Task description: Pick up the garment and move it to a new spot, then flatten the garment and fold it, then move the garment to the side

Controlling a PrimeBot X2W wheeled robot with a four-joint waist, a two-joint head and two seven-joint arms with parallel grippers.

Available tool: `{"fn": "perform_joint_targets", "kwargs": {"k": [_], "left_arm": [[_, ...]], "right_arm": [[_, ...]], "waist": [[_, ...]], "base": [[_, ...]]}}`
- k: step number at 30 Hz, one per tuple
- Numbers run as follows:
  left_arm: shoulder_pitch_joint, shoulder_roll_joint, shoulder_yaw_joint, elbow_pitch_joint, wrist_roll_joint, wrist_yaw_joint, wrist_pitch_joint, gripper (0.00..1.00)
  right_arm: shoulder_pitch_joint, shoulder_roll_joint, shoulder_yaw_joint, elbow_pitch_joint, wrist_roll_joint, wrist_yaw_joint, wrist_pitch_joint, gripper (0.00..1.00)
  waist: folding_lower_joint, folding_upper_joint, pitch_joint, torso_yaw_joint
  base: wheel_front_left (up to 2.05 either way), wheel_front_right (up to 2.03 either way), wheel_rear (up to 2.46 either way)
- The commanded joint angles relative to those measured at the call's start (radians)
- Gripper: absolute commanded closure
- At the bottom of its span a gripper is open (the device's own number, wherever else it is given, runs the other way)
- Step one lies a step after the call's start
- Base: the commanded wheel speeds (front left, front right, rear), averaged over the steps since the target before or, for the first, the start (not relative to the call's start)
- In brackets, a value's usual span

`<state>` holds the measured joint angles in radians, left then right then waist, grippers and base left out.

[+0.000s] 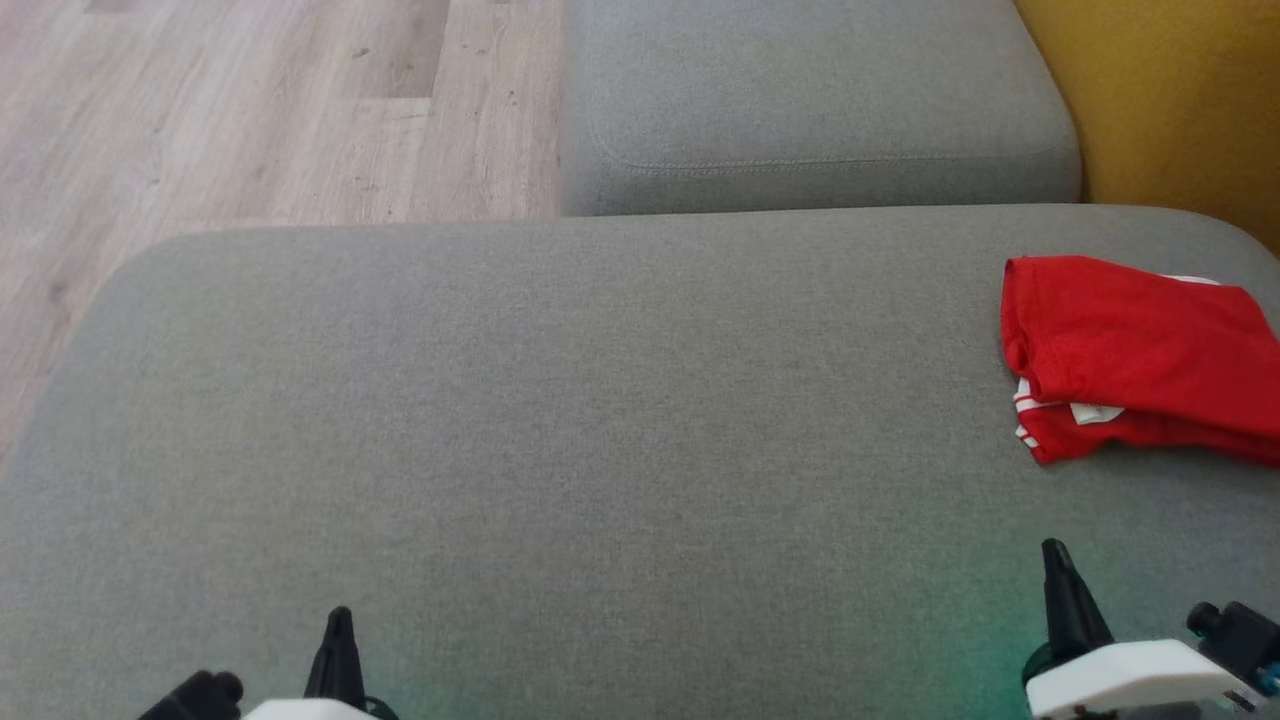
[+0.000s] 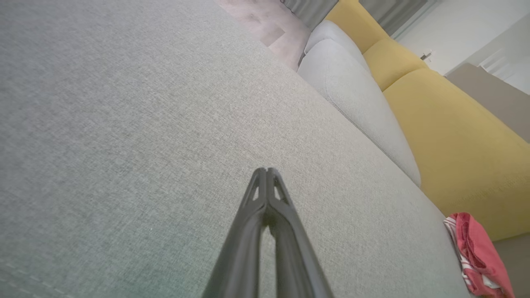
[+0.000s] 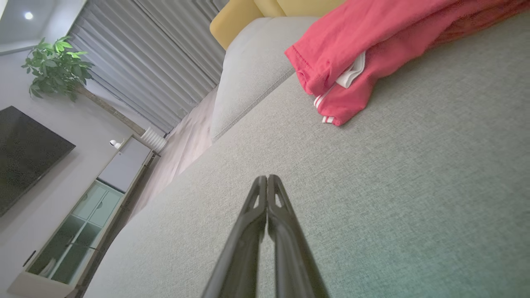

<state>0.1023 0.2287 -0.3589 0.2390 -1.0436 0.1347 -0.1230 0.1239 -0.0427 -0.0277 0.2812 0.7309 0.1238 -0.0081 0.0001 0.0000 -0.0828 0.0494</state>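
Observation:
The garment (image 1: pixel 1140 355) is red with white stripes and lies folded at the right edge of the grey sofa cushion (image 1: pixel 560 420). It also appears as the garment (image 2: pixel 480 252) at the lower right of the left wrist view and the garment (image 3: pixel 364 54) at the top of the right wrist view. My left gripper (image 1: pixel 340 622) rests low at the near left, shut and empty, fingertips pressed together as my left gripper (image 2: pixel 266 170). My right gripper (image 1: pixel 1055 555) sits near the front right, well short of the garment, shut and empty, seen again as my right gripper (image 3: pixel 267 178).
A second grey cushion (image 1: pixel 810 110) lies beyond the seat, with a yellow sofa back (image 1: pixel 1170 90) at the right. Wooden floor (image 1: pixel 250 110) lies to the far left. A TV (image 3: pixel 20 153), a cabinet (image 3: pixel 78 223) and a plant (image 3: pixel 58 68) stand across the room.

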Motion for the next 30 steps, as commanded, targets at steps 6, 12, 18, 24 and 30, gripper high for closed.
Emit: {"fn": "perform_joint_targets", "kwargs": {"k": [6,12,18,24,30], "left_arm": [[-0.074,-0.013,0.065,-0.024,-0.055,-0.029,0.022,1.00],[-0.085,-0.026,0.098,-0.022,-0.099,-0.049,0.039,1.00],[-0.097,-0.039,0.131,-0.019,-0.142,-0.069,0.057,1.00],[-0.108,-0.052,0.165,-0.017,-0.185,-0.088,0.074,1.00],[-0.119,-0.065,0.198,-0.014,-0.229,-0.108,0.091,1.00]], "right_arm": [[-0.071,-0.003,-0.006,-0.035,0.084,0.003,0.012,1.00],[-0.085,-0.004,-0.012,-0.035,0.151,0.003,0.021,1.00],[-0.098,-0.004,-0.019,-0.036,0.217,0.004,0.030,1.00],[-0.112,-0.004,-0.026,-0.036,0.283,0.004,0.039,1.00],[-0.125,-0.005,-0.033,-0.036,0.350,0.004,0.049,1.00]], "waist": [[-0.0001,0.0000,0.007,-0.004],[-0.0001,0.0000,0.014,-0.008],[-0.0001,0.0000,0.020,-0.012],[-0.0001,0.0000,0.027,-0.015],[-0.0001,0.0000,0.033,-0.019]], "base": [[0.00,0.00,0.00],[0.00,0.00,0.00],[0.00,0.00,0.00],[0.00,0.00,0.00],[0.00,0.00,0.00]]}}
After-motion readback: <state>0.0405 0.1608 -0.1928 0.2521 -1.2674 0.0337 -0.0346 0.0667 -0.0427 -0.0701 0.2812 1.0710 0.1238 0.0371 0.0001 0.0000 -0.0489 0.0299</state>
